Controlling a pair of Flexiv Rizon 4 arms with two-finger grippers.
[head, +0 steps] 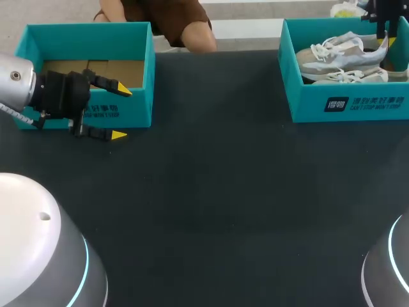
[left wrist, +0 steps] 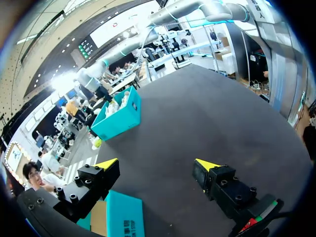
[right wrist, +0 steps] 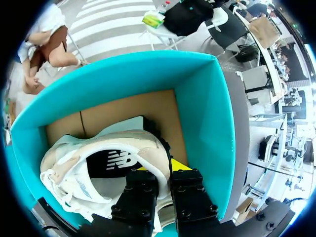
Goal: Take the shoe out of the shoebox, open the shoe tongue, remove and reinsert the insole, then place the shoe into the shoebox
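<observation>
Foreground: left arm housing (head: 38, 249) and right arm housing (head: 391, 268) sit at the desk's near corners, with bare dark desk (head: 211, 179) between them.
Shoe location: shoe (right wrist: 74, 170) lies inside the teal shoebox (right wrist: 202, 113) at the desk's far-right corner and is being set back in. A second shoe (head: 351, 75) lies touching it on the near side.
Step (judged): last step, placing the shoe into the shoebox, just before release.
Risk 1: the hold is on the thin heel collar (right wrist: 157, 163) only. You should expect the toe to swing down on lowering, and the collar may slip from the tips.
Risk 2: the toe or laces may catch on the second shoe or the shoebox wall. A light box could then be dragged or tipped.
Risk 3: nothing steadies the shoebox, because the other arm is well apart from it at the far-left corner.
Right end effector (right wrist: 159, 170): nearly closed. One finger sits inside the shoe opening and one outside, and the collar is pinched between them. The dark insole (right wrist: 111, 162) shows just ahead of the inner finger.
Left end effector (left wrist: 157, 164): spread wide with nothing between the tips. It hangs at the front wall of the empty box (head: 148, 77).
Note: check that the shoe rests in the box before you release.
</observation>
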